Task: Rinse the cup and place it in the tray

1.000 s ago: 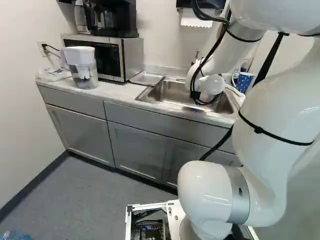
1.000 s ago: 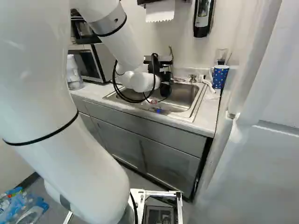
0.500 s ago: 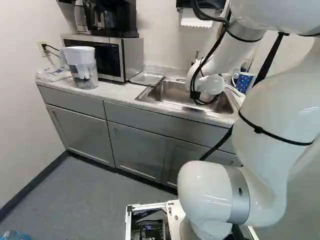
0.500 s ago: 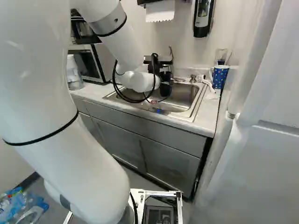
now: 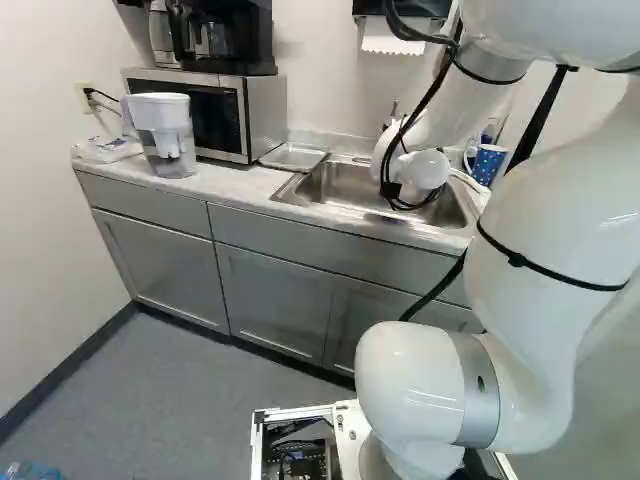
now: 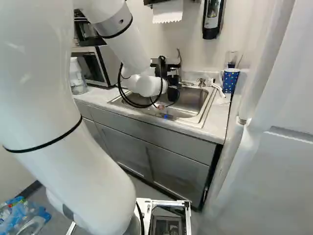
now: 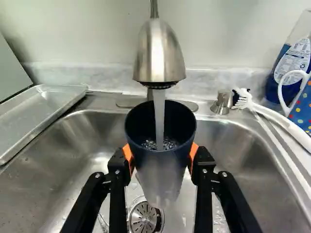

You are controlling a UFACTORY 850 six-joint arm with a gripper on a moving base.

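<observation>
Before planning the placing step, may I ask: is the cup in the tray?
No, the gripper holds the cup under running water, and the tray lies beside the sink.

A dark, round, tapered cup [image 7: 160, 167] catches water [image 7: 159, 114], mouth up. A silver rectangular metal tray [image 7: 41, 107] lies near the worktop's [image 5: 232, 184] back edge.

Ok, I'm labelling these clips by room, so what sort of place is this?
Probably a small office kitchenette or break room: a counter holds a steel sink with a running faucet, a microwave stands beside it, and a coffee maker sits on top.
</observation>
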